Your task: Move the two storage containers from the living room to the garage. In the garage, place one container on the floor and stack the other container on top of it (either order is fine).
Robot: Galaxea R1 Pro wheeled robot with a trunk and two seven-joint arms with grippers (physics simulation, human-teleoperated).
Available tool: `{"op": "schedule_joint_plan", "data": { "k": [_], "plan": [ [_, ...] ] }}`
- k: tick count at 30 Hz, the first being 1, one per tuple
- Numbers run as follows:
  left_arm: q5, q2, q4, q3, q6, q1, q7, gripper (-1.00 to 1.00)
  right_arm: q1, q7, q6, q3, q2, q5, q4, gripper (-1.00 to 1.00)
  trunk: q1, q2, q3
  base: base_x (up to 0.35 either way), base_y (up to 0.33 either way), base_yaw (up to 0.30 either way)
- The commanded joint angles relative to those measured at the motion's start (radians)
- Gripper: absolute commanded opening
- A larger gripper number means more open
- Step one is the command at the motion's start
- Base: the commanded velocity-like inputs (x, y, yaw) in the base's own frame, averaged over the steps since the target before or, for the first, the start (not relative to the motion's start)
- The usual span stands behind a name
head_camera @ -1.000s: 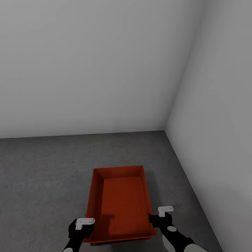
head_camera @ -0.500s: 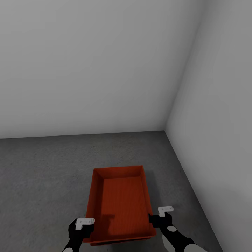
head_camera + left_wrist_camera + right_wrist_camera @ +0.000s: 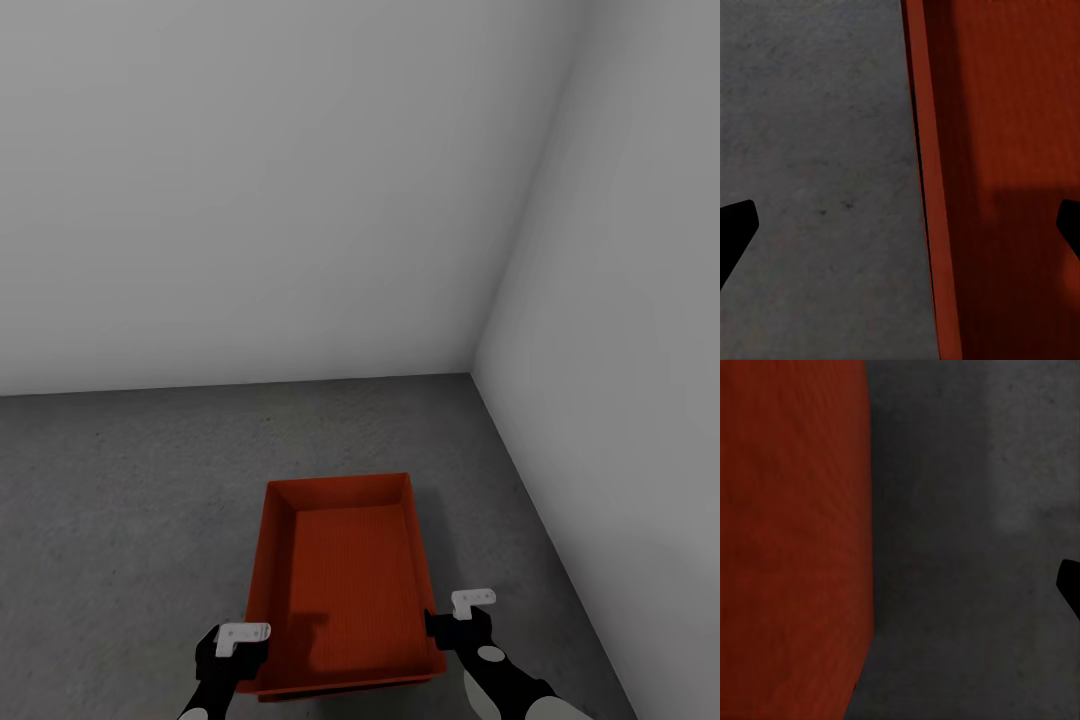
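An orange-red storage container (image 3: 345,580) rests on the dark-grey concrete floor (image 3: 130,480) of the garage, near a corner of pale walls. Under its near wall runs a second orange-red edge (image 3: 350,690), as if one tub sits in another. My left gripper (image 3: 238,648) is at the tub's near left corner. In the left wrist view, the left gripper (image 3: 902,225) is open, its fingers straddling the tub's side wall (image 3: 937,225) without touching it. My right gripper (image 3: 458,622) is open at the near right corner, beside the tub's wall (image 3: 795,540), with one dark fingertip (image 3: 1069,585) over the floor.
Plain pale-grey walls (image 3: 250,200) meet in a corner behind and to the right of the tub. The right wall (image 3: 620,350) stands a little way off from the tub's right side. Bare concrete stretches to the left.
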Motion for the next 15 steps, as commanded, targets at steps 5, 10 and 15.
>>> {"op": "schedule_joint_plan", "data": {
  "k": [5, 10, 15],
  "plan": [
    [-0.010, -0.001, 0.001, 0.005, -0.003, -0.001, 0.004, 1.00, -0.001, -0.007, -0.002, 0.008, 0.000, 0.002, 0.001, 1.00, 0.000, 0.000, -0.001, 0.000, 0.000, 0.000],
    [-0.010, -0.001, 0.001, 0.005, -0.003, -0.001, 0.004, 1.00, -0.001, -0.007, -0.002, 0.008, 0.000, 0.002, 0.001, 1.00, 0.000, 0.000, -0.001, 0.000, 0.000, 0.000],
    [-0.010, -0.001, 0.001, 0.005, -0.003, -0.001, 0.004, 1.00, -0.001, -0.007, -0.002, 0.008, 0.000, 0.002, 0.001, 1.00, 0.000, 0.000, -0.001, 0.000, 0.000, 0.000]
  ]
}}
